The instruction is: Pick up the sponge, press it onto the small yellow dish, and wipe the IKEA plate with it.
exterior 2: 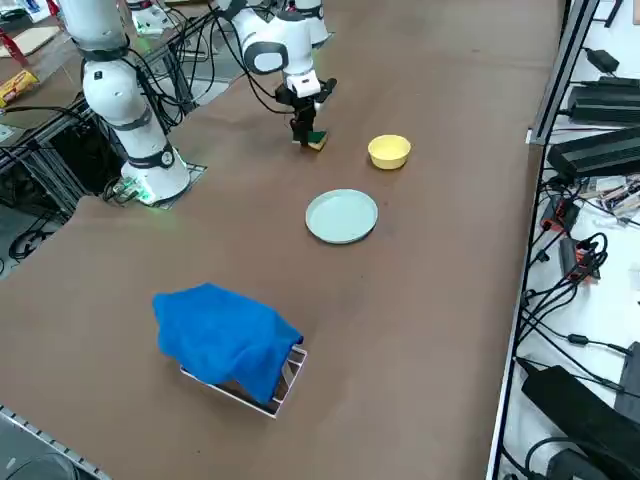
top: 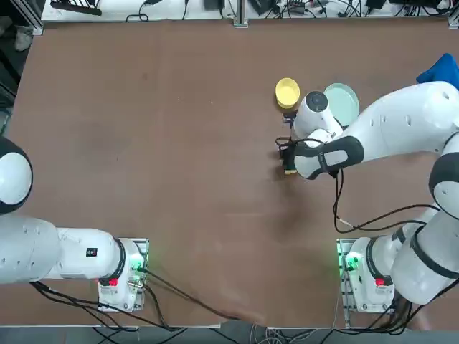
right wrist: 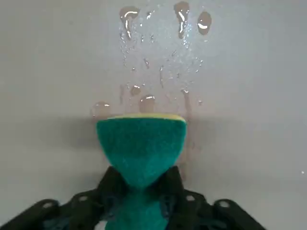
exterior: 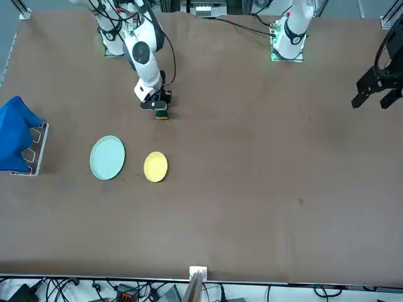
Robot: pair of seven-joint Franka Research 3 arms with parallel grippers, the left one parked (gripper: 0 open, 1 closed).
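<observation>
Squeezed in at its waist, the sponge (right wrist: 144, 143) is pinched between the two fingertips of the right gripper (right wrist: 146, 178), its green face and yellow edge bulging out beyond them, with wet drops on the brown table (top: 179, 179) near it. Seen from overhead, the small yellow dish (top: 287, 93) lies at twelve o'clock from the gripper, the mint IKEA plate (top: 343, 104) at one, and a blue cloth (top: 441, 72) at two, well apart.
</observation>
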